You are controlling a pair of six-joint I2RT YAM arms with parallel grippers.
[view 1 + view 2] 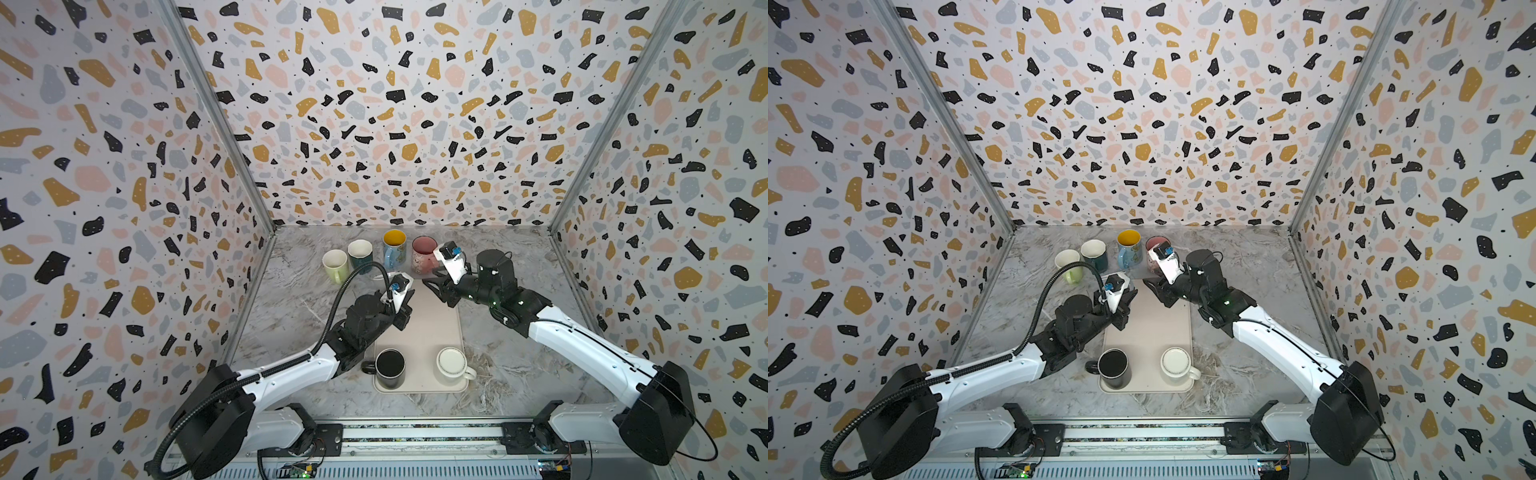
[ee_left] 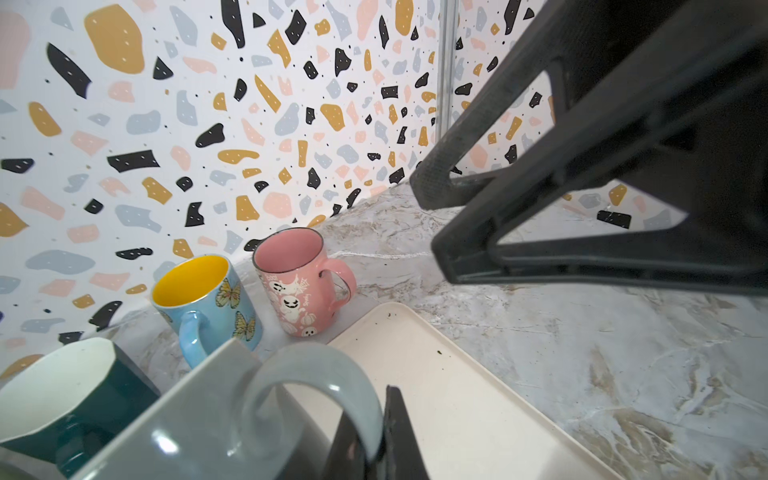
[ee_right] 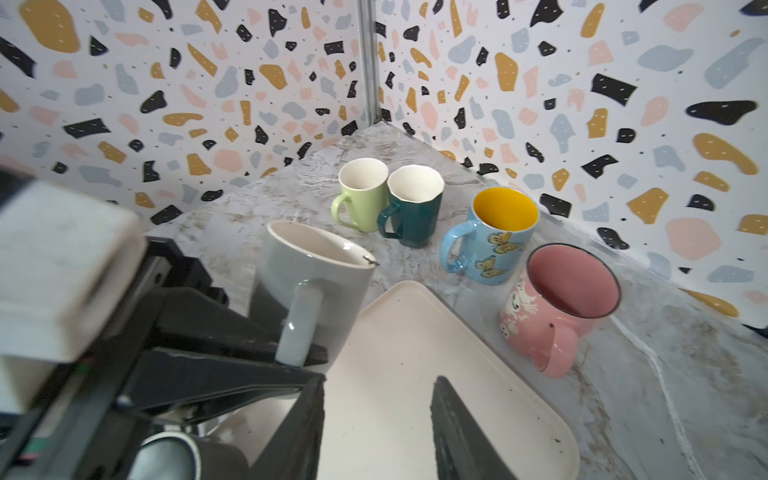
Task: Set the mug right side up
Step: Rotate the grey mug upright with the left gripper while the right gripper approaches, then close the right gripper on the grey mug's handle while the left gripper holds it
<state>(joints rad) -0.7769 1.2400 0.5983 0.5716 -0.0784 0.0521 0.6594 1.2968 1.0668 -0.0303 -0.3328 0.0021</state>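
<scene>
Grey mug (image 3: 316, 266), upright and empty, handle pinched in your left end effector (image 3: 305, 363); right end effector (image 3: 380, 382) gapes open. Top views barely show it.

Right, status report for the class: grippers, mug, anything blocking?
Left gripper shut on handle of grey mug. Right gripper open, empty, above tray. Mug mouth up. Nothing blocking.

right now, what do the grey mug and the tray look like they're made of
The grey mug: probably glazed ceramic, glossy; bright highlights sit on its body and handle. The tray: likely matte plastic or melamine, cream; smooth dull surface, rounded moulded rim, no shine.
</scene>
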